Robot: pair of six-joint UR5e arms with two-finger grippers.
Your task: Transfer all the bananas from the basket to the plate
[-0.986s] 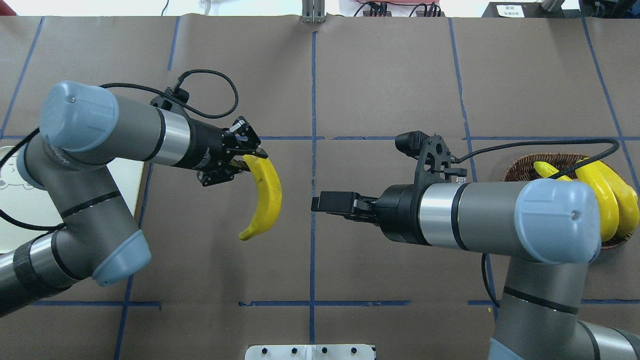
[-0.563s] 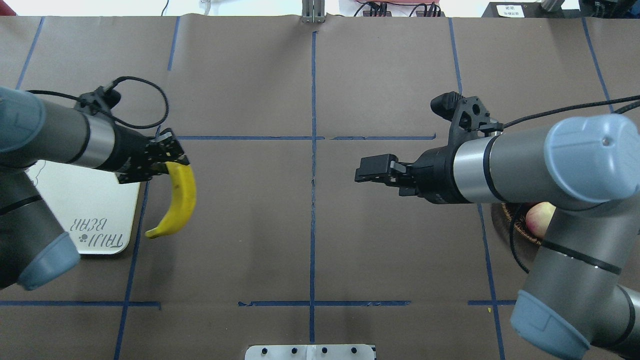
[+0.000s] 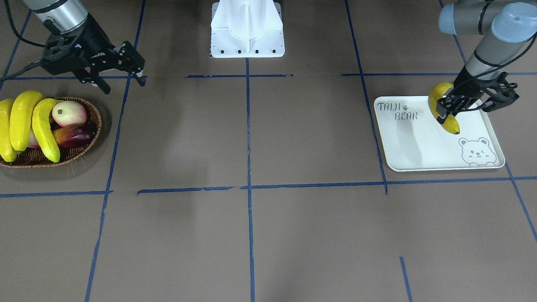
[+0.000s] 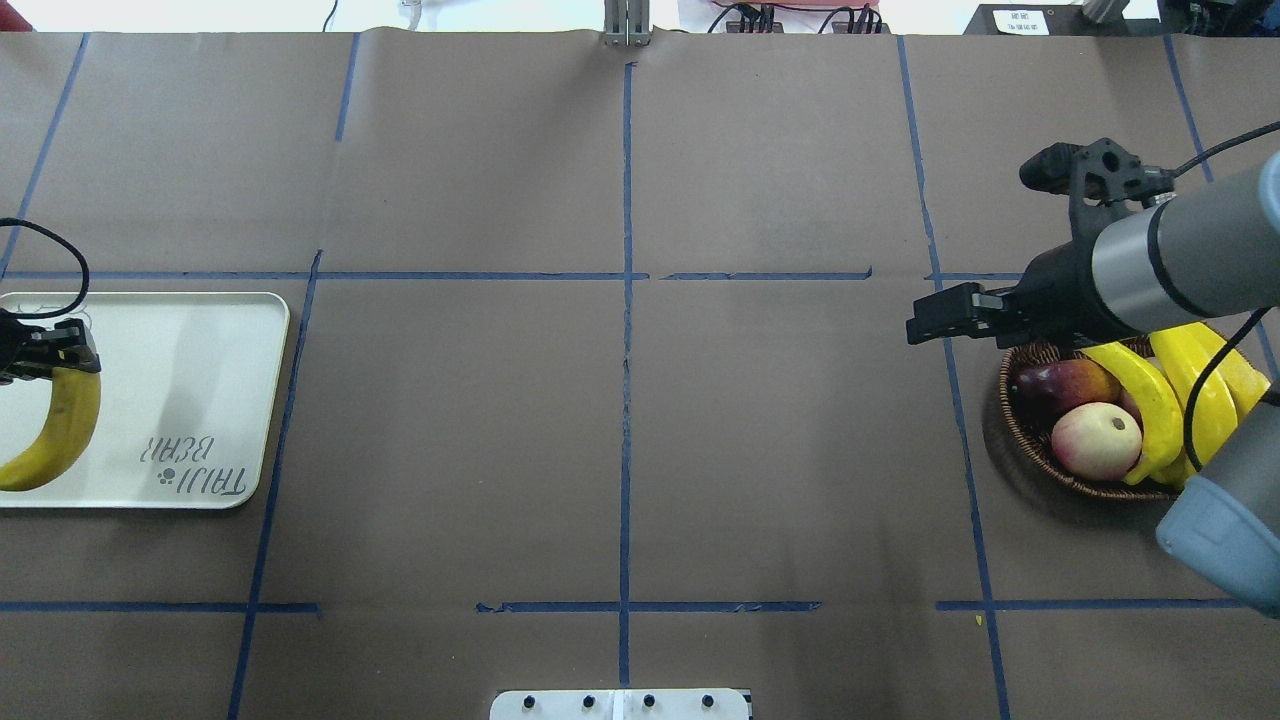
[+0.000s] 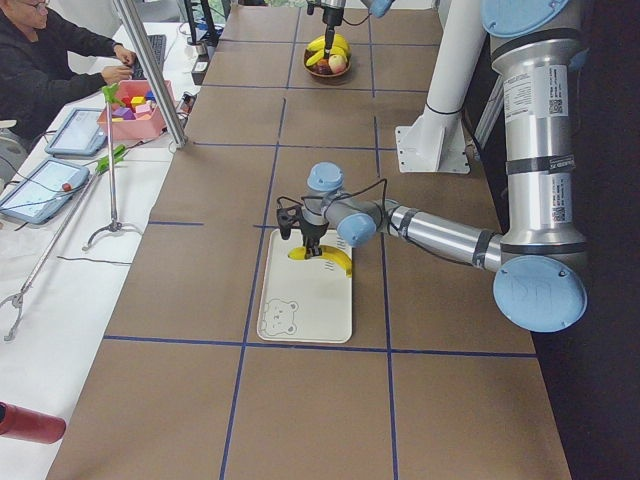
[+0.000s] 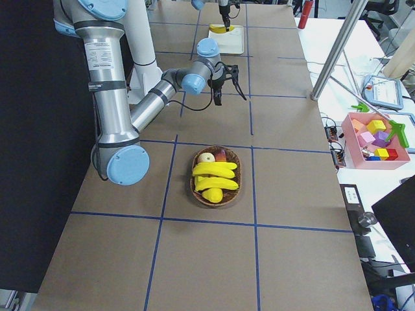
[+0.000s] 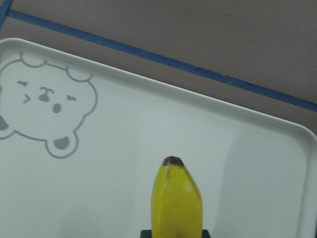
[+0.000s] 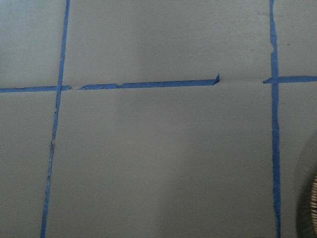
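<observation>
One banana (image 3: 451, 124) was clamped around its middle by the left gripper (image 3: 445, 110) and hung over the white plate (image 3: 419, 153), its dark tip pointing down beside the bear drawing. Whether it touched the plate could not be told. Three more bananas (image 3: 23, 117) lay in the wicker basket (image 3: 97, 126) with a pinkish apple (image 3: 69, 113) and a dark red fruit (image 3: 75, 135). The right gripper (image 3: 125, 87) hovered near the basket, jaws spread, holding nothing.
</observation>
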